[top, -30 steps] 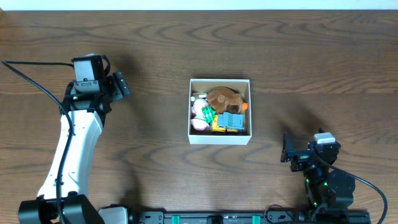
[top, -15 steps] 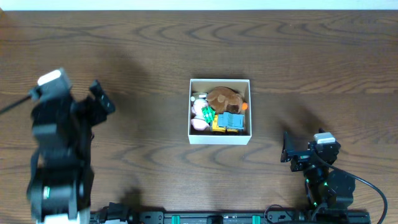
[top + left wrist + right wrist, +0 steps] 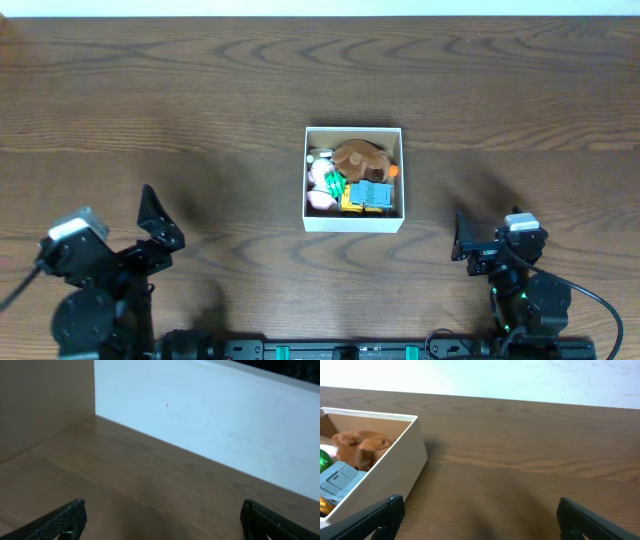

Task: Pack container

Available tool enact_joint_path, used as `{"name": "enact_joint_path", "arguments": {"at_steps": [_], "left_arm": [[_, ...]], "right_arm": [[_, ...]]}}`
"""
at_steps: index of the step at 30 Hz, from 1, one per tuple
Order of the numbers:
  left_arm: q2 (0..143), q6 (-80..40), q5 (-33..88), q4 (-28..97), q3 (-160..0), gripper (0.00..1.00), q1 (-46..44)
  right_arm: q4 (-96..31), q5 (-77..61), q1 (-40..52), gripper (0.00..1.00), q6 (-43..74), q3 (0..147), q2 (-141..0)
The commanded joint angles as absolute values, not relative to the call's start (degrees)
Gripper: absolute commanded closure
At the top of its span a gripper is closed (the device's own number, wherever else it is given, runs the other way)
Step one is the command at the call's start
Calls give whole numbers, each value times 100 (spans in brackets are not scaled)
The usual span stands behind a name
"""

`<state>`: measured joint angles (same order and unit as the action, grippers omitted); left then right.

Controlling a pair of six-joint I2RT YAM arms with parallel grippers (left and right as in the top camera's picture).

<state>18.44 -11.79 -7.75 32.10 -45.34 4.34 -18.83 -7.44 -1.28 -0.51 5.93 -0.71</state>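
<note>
The container [image 3: 353,224], a square white-walled cardboard box, stands at the table's middle. It holds a brown plush toy [image 3: 360,157], a blue block [image 3: 371,194], a green piece, a yellow piece and pink pieces. It also shows at the left of the right wrist view [image 3: 412,465]. My left gripper [image 3: 160,222] is open and empty at the front left, far from the box. My right gripper [image 3: 462,238] is open and empty at the front right, right of the box. Both wrist views show only bare wood between the fingers.
The dark wooden table [image 3: 500,90] spreads all round the box. A white wall [image 3: 225,415] runs along the table's far edge, with a tan panel [image 3: 40,400] at its left in the left wrist view.
My left arm has drawn back from the table's left middle to the front left edge, with its gripper open throughout. The right arm and the box have not moved.
</note>
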Motion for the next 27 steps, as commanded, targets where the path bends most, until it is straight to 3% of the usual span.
{"name": "enact_joint_path", "arguments": {"at_steps": [1,14,20,27], "left_arm": [[1446,-1125,-819,2718,-3868,2,432],[395,-1127,-663,-751,-1002,2,412],[176,-1129,-489,-1450,-344,2,403],[19,-1127,-377,-1446,-86,2,403]], "right_arm": [[-1896,-690,-187,1,-3,578,-32],[-1896,-690,-187,1,-5,578,-32],[-1896,-690,-187,1,-5,578,-32],[-1896,-690,-187,1,-3,578,-32]]}}
